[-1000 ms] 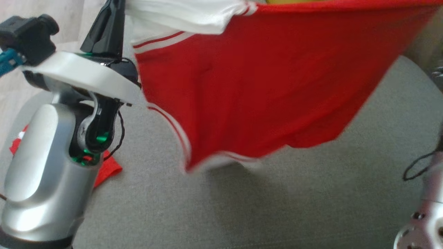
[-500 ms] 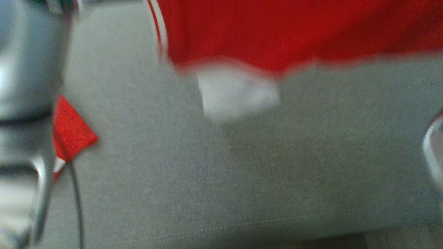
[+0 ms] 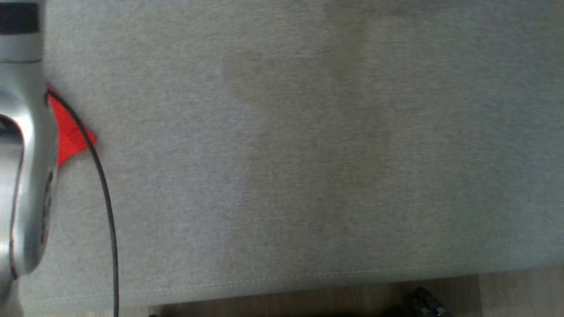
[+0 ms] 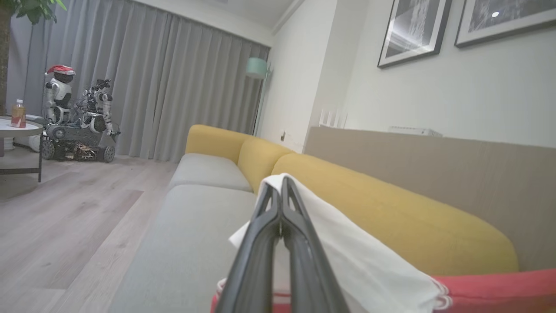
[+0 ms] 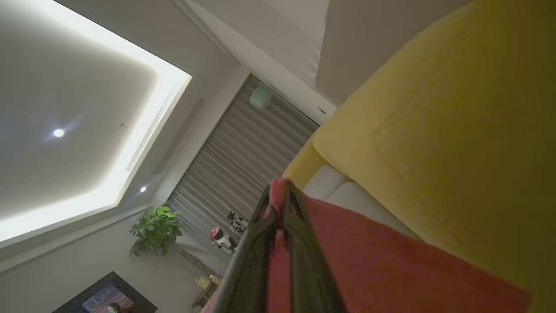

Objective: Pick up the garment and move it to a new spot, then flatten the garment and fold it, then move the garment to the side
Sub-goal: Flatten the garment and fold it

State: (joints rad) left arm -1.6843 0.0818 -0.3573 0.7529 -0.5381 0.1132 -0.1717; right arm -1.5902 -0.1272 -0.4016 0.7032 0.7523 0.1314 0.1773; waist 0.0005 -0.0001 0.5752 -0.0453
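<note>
The garment is red with a white sleeve (image 4: 347, 248) and red-and-white striped trim. In the left wrist view my left gripper (image 4: 281, 182) is shut on the white sleeve, held above the grey sofa seat (image 4: 195, 226); the red body (image 4: 499, 291) trails to the lower right. My right gripper (image 5: 280, 188) is shut on a fold of the red fabric (image 5: 391, 269), which stretches away toward the lower right in front of the yellow backrest (image 5: 434, 143). The head view looks down on the grey seat cushion (image 3: 308, 154), with a soft shadow across its middle.
My silver left arm (image 3: 22, 154) and a black cable (image 3: 108, 207) run along the head view's left edge, over a corner of another red cloth (image 3: 66, 132) lying on the seat. The seat's front edge and wooden floor (image 3: 308, 299) lie at the bottom. A round side table (image 4: 17, 130) stands far off.
My grippers have moved farther away from the head camera, so the hanging red garment that filled the top of its picture has slid out of it. Both grippers stay shut.
</note>
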